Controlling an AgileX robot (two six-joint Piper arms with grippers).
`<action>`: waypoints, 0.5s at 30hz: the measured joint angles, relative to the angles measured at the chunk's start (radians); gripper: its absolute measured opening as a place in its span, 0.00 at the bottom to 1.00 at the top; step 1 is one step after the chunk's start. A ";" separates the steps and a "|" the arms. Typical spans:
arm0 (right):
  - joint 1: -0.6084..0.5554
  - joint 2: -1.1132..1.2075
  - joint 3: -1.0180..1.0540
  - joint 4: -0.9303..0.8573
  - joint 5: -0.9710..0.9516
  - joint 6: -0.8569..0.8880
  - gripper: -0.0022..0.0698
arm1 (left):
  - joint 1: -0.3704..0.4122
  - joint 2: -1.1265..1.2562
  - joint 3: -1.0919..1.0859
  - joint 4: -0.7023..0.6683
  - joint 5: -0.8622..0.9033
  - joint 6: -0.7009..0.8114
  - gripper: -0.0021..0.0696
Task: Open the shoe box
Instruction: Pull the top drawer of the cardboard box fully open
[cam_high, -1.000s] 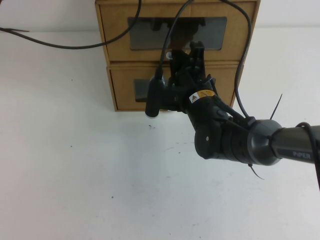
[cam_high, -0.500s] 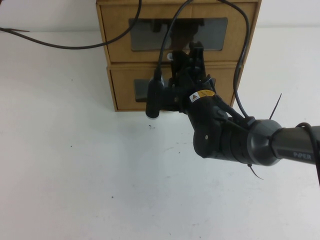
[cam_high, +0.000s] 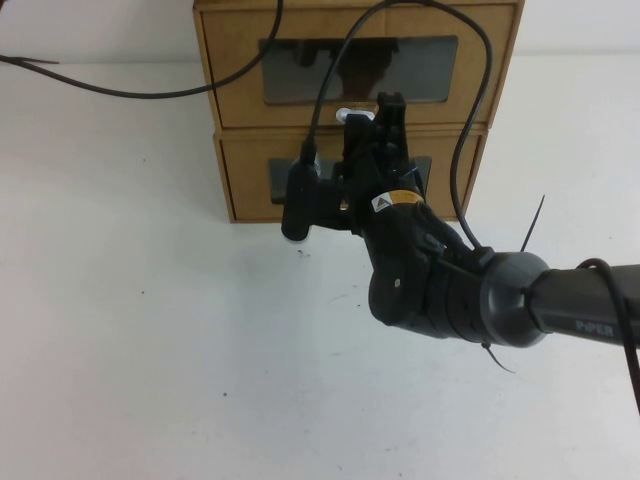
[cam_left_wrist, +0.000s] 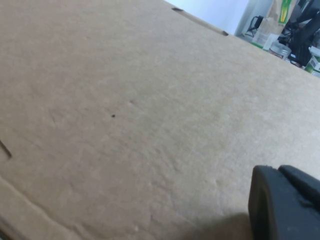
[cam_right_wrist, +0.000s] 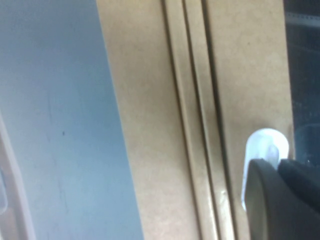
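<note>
One black cable (cam_high: 110, 94) at the far left of the white table (cam_high: 150, 350). Next, seen only from its own wrist camera, the left gripper (cam_left_wrist: 281, 175), fingers pressed together, just over a broad brown cardboard face (cam_left_wrist: 125, 100); cannot tell which box. At back centre, a stack: upper shoe box (cam_high: 230, 60) on lower shoe box (cam_high: 245, 180), both closed, each with a dark window in its front. Slightly right of centre, the right gripper (cam_high: 375, 112), hard up against the upper shoe box's front near its bottom edge, fingers closed together, with a small white pull tab (cam_high: 345, 115) right at the fingertips; cannot tell whether truly pinched. Further right, the right arm (cam_high: 560, 310), low over the table, out to the right edge.
</note>
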 joint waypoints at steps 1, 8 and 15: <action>0.002 0.000 0.000 0.005 -0.001 -0.002 0.03 | 0.000 0.000 0.000 0.000 0.000 0.000 0.02; 0.009 -0.028 0.000 0.078 0.035 -0.030 0.03 | 0.000 0.000 0.000 0.000 0.000 -0.002 0.02; 0.023 -0.070 0.006 0.169 0.080 -0.076 0.03 | 0.000 0.000 0.000 0.000 0.000 -0.004 0.02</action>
